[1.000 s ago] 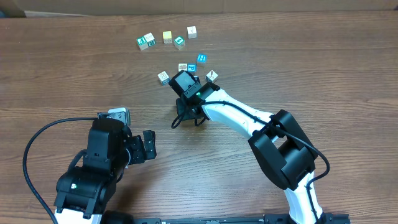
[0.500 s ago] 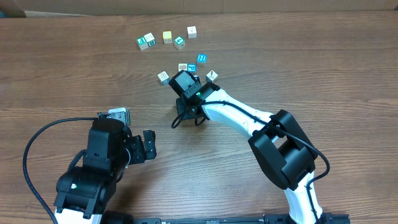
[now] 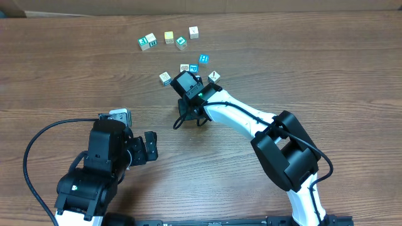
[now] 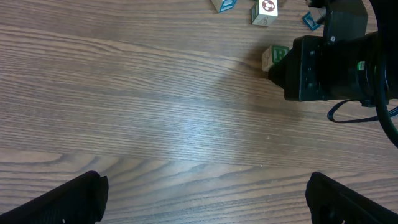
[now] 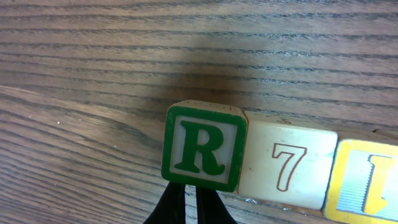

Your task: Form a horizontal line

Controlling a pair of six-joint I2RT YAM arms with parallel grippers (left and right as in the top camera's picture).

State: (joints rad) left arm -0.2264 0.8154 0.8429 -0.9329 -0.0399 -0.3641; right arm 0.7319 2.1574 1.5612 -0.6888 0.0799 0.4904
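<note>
Right gripper [image 5: 191, 194], fingers pressed almost together, sits just on the near side of the R cube [image 5: 204, 152]; we should push slowly toward the far edge, sparing the 7 cube [image 5: 288, 168].

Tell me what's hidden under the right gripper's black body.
Overhead, its body covers that spot. The right wrist camera shows a green "R" wooden cube just past the shut right gripper, a whitish "7" cube alongside.

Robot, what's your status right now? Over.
Left pincer open. Right pincer shut, tips at green R cube. 7 cube and yellow cube lined up beside it.
</note>
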